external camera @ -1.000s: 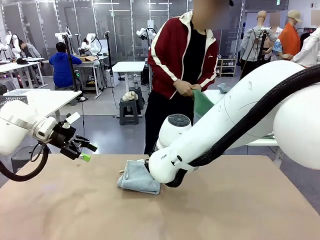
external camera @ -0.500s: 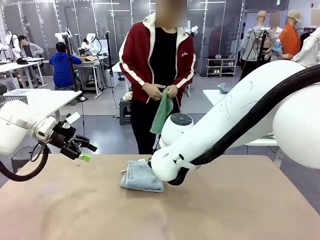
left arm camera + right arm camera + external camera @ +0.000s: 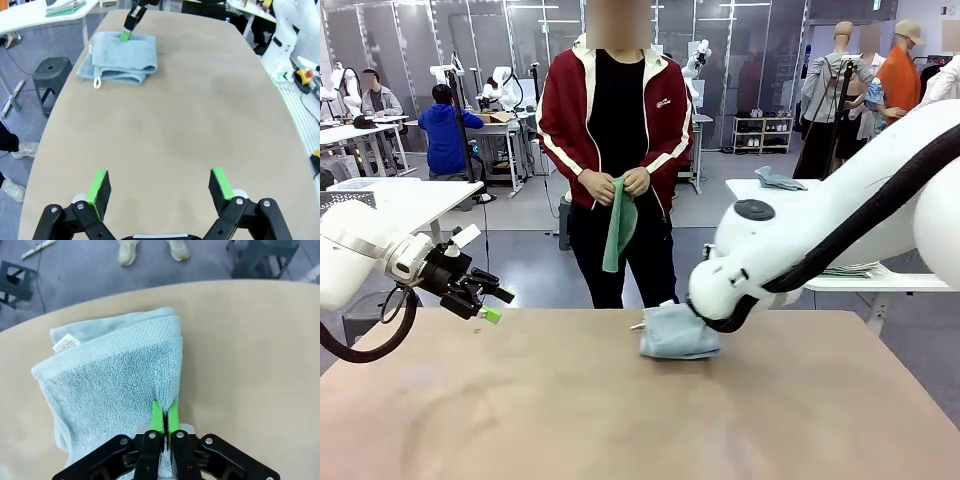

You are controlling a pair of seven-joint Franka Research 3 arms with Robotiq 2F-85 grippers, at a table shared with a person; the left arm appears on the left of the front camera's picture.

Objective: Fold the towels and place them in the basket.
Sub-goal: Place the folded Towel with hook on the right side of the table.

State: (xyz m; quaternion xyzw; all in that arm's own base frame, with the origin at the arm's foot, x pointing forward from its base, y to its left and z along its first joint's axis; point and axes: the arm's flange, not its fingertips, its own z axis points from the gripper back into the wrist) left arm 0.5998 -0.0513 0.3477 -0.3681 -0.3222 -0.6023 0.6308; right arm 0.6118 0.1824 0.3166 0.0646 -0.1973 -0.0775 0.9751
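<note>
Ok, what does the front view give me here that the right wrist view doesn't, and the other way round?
Front view: a person across the table holding a green towel; the left gripper open at the table's left end. Right wrist view: the right gripper pinched shut on the blue towel, a white label at its corner, shoes on the floor. Both: the folded blue towel on the table.

The front view looks level across the table (image 3: 520, 400) from the robot's side toward the person (image 3: 617, 130) standing at its far edge. The left wrist view looks along the tabletop over the left gripper (image 3: 159, 176), the blue-grey towel (image 3: 122, 57) far off. The right wrist view looks steeply down, close on that same towel; the front view shares it.
</note>
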